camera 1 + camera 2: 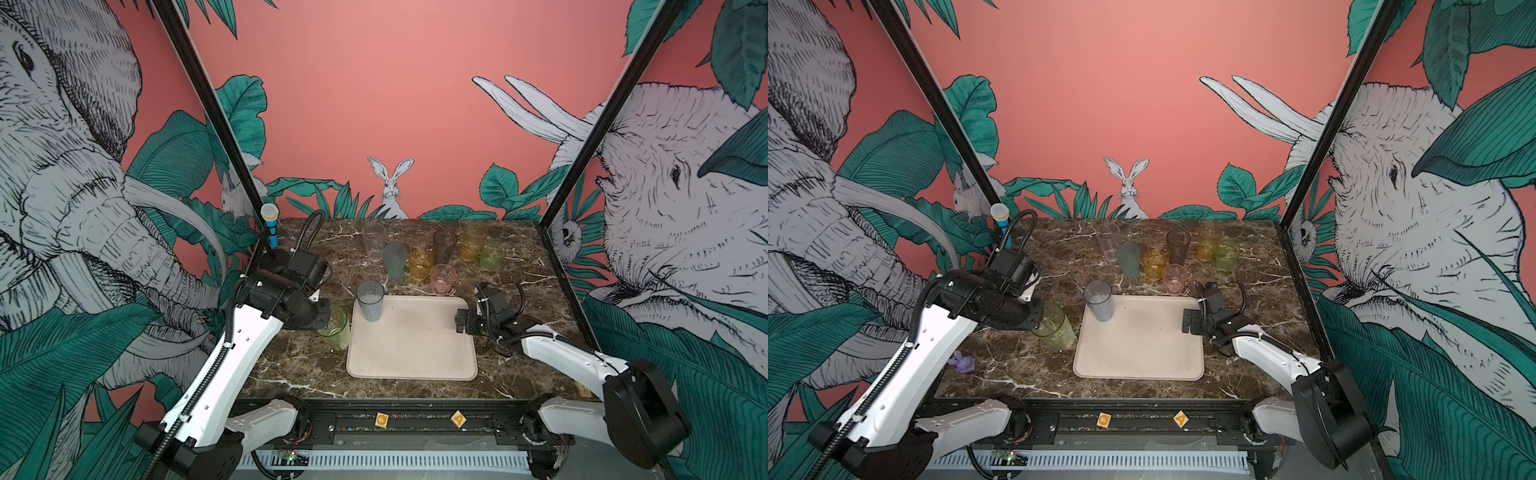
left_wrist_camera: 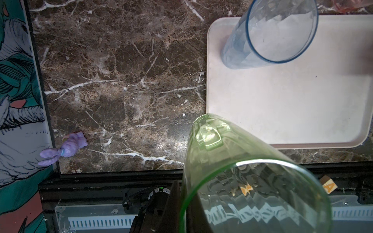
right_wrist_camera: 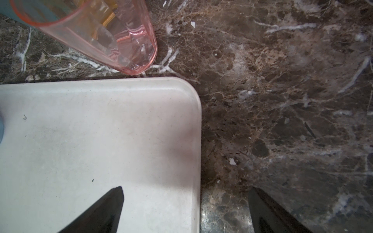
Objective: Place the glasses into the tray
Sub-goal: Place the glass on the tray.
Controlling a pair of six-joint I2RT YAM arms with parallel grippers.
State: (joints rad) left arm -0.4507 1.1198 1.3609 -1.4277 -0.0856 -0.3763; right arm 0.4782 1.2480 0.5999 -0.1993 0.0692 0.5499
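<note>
My left gripper [image 1: 323, 321] [image 2: 186, 203] is shut on the rim of a tall green tumbler [image 1: 337, 330] [image 1: 1057, 328] [image 2: 232, 161], one finger inside and one outside. The tumbler tilts just left of the cream tray [image 1: 415, 361] [image 1: 1142, 353] [image 2: 282, 100] [image 3: 80, 131]. A grey tumbler [image 1: 370, 300] [image 1: 1098, 300] [image 2: 268, 36] stands upright in the tray's far left corner. My right gripper [image 1: 459, 322] [image 1: 1187, 322] [image 3: 185, 191] is open and empty, straddling the tray's right rim. A short pink glass [image 1: 442, 279] [image 3: 121, 40] stands just behind the tray.
Several more glasses stand at the back: clear [image 1: 374, 241], teal [image 1: 395, 259], amber [image 1: 420, 262], smoky brown [image 1: 444, 245], yellow [image 1: 473, 241], short green [image 1: 492, 255]. A blue toy microphone [image 1: 270, 226] is at the back left. A purple toy [image 1: 962, 362] [image 2: 64, 148] lies near the front left.
</note>
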